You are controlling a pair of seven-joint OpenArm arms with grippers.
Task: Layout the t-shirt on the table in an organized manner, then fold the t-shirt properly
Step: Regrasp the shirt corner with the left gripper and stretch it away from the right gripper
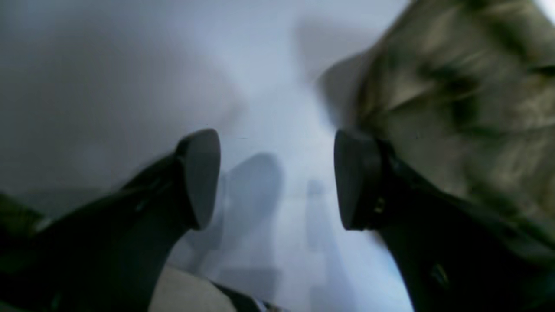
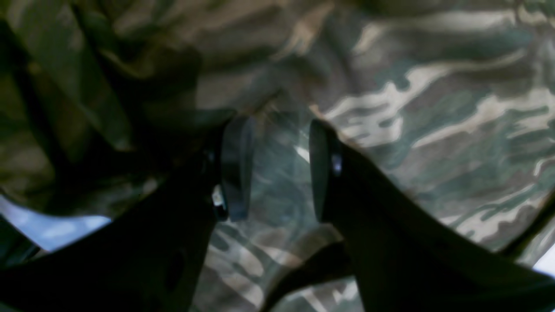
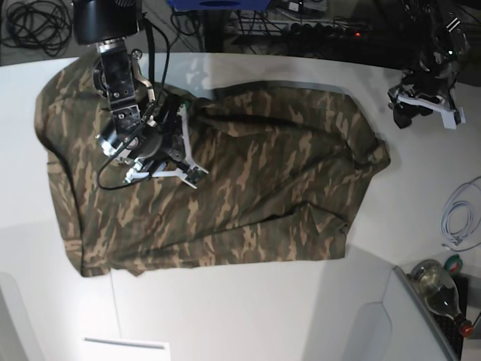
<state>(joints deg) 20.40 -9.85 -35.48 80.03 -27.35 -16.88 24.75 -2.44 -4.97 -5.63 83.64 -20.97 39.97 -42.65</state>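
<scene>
The camouflage t-shirt (image 3: 263,188) lies spread over the white table (image 3: 225,316), with wrinkles and a bunched fold near its upper middle. My right gripper (image 3: 188,143) hovers low over the shirt's left half. In the right wrist view that gripper (image 2: 277,173) has its jaws apart, and printed cloth (image 2: 433,108) shows behind the gap. My left gripper (image 3: 402,109) hangs at the far right, off the shirt's right edge. From the left wrist camera the left gripper (image 1: 277,177) is open over bare table (image 1: 130,65), the blurred shirt (image 1: 468,108) beside its right finger.
A white cable (image 3: 458,218) lies on the table at the right edge. A bottle (image 3: 436,282) lies below the table's curved corner at the lower right. Dark cables (image 3: 30,22) sit beyond the far edge. A white sheet (image 3: 124,344) lies near the front.
</scene>
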